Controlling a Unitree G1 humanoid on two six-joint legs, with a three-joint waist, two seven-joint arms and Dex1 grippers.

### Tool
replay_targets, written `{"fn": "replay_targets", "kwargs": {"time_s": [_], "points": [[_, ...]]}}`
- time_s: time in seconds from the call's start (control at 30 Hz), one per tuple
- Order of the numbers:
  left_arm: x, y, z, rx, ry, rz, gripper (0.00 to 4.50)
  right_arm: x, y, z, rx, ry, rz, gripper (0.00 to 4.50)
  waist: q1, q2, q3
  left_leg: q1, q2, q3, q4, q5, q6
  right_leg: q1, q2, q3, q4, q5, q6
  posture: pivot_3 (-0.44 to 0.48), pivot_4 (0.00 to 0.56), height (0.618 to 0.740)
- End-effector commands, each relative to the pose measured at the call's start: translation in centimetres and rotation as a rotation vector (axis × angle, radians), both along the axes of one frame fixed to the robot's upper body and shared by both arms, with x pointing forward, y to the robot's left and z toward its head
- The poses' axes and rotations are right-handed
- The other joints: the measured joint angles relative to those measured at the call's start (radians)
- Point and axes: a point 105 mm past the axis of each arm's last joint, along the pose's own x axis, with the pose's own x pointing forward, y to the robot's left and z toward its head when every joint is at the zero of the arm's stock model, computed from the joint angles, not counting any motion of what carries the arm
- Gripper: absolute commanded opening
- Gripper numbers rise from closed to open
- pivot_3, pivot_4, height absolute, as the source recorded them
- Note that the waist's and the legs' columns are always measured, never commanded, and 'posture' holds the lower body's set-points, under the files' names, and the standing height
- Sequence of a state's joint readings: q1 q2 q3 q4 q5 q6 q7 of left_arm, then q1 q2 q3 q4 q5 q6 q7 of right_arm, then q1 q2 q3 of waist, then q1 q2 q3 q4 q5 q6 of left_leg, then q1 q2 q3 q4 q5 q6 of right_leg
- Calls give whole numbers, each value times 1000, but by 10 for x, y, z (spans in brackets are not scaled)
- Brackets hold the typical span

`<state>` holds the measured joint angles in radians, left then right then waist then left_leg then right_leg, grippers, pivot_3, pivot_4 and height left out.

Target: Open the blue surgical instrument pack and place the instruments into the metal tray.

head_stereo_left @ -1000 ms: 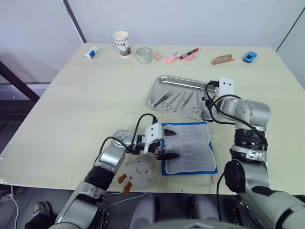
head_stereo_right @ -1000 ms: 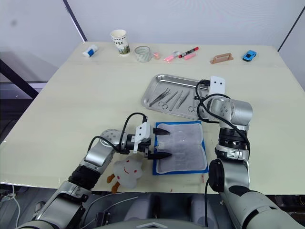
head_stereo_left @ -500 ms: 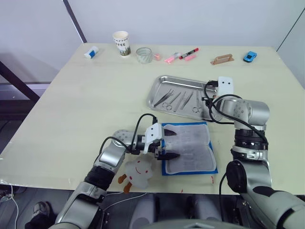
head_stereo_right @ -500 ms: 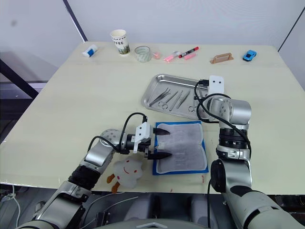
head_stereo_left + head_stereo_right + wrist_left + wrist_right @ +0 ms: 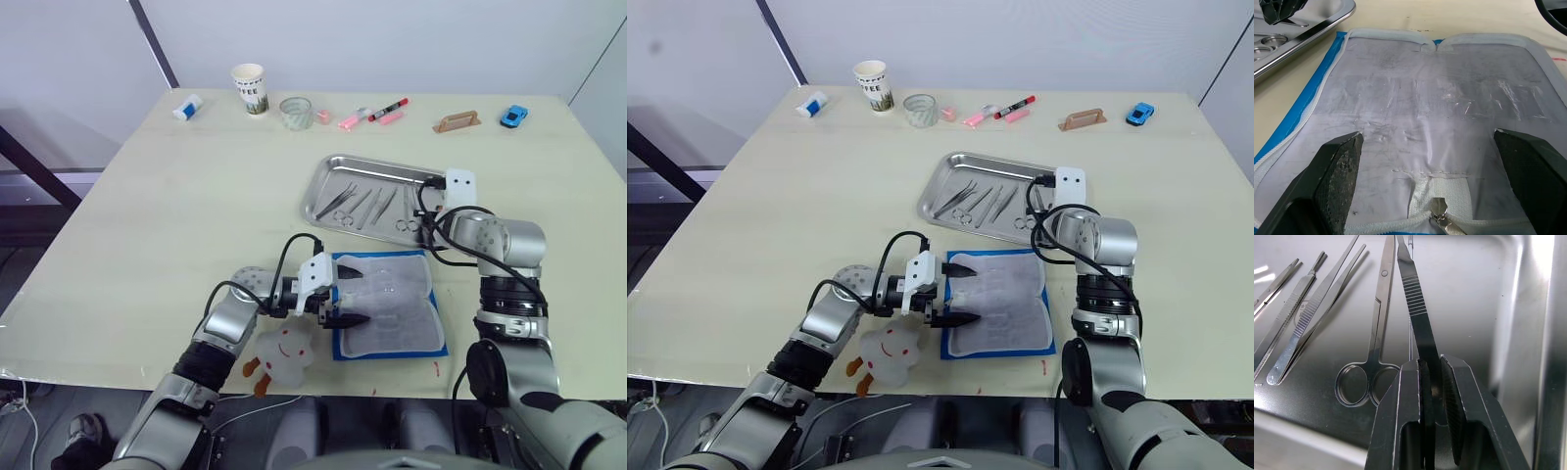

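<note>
The blue surgical instrument pack (image 5: 387,305) lies open near the table's front edge, white lining (image 5: 1440,107) up, its slots looking bare. My left gripper (image 5: 347,305) rests open on the pack's left part, one finger (image 5: 1337,166) on each side of the zipper pull. Behind the pack sits the metal tray (image 5: 323,176), holding several slim instruments (image 5: 367,206), among them ring-handled scissors (image 5: 1376,333) and tweezers (image 5: 1312,313). My right gripper (image 5: 1431,363) hovers over the tray's right end, shut on a slim ribbed instrument (image 5: 1413,303) that points down into the tray.
Along the far edge stand a white bottle (image 5: 187,107), a paper cup (image 5: 249,88), a glass (image 5: 295,113), pink and red markers (image 5: 372,115), a brown handle block (image 5: 457,122) and a blue toy car (image 5: 513,117). A white plush toy (image 5: 282,352) lies under my left forearm.
My right wrist has sunk a little toward the tray's right end, still holding the slim instrument. The left gripper and the pack have stayed put.
</note>
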<state>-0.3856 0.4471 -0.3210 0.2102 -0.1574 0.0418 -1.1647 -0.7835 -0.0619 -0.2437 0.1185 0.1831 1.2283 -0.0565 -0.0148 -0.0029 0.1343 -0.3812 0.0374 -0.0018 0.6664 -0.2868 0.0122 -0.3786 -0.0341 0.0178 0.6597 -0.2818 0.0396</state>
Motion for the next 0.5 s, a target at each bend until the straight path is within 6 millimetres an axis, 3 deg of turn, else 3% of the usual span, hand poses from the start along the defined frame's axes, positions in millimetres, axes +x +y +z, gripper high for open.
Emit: {"fn": "replay_targets", "kwargs": {"time_s": [0.03,0.17,0.4,0.43,0.47,0.5], "points": [[-7,9,-30,82,104,31,4500,5,0,16,4,-56,-5,72,0,0,0,0,0,0,0,0,0,0,0,0,0,0,0,0,150,740],[-6,9,-31,83,105,32,4500,6,-3,15,6,-54,-13,72,0,0,0,0,0,0,0,0,0,0,0,0,0,0,0,0,150,740],[-5,10,-31,83,103,34,4500,6,-4,19,16,-64,-6,3022,0,2,1,0,0,0,0,0,0,0,0,0,0,0,0,0,150,740],[-5,10,-31,83,103,34,4500,5,-4,21,15,-72,-4,3022,0,2,2,0,0,0,0,0,0,0,0,0,0,0,0,0,150,740],[-5,10,-31,82,102,34,4500,5,-4,22,14,-78,-2,3688,1,2,2,0,0,0,0,0,0,0,0,0,0,0,0,0,150,740],[-5,10,-31,82,102,34,4500,5,-3,25,16,-96,7,3992,1,2,2,0,0,0,0,0,0,0,0,0,0,0,0,0,150,740]]}}
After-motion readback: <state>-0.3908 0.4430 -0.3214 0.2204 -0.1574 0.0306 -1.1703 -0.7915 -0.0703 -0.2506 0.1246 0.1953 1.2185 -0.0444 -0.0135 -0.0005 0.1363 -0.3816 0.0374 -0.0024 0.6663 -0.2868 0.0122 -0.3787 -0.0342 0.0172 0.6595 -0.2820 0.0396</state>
